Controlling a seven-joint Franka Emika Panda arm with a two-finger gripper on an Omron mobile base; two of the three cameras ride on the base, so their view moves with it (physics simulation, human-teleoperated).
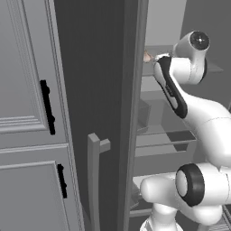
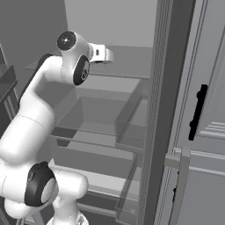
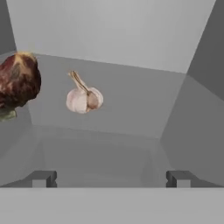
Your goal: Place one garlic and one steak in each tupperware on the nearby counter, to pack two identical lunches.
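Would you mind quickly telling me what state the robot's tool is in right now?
Tool: open and holding nothing; its fingertips stand wide apart, short of the garlic on the shelf ahead.

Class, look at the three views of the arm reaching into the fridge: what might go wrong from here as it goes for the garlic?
1. The open tool is aimed right of the garlic; closing could miss it.
2. The dark steak lies close beside the garlic and might get nudged.
3. The arm is reaching between the fridge door and shelves, so the elbow may strike them.
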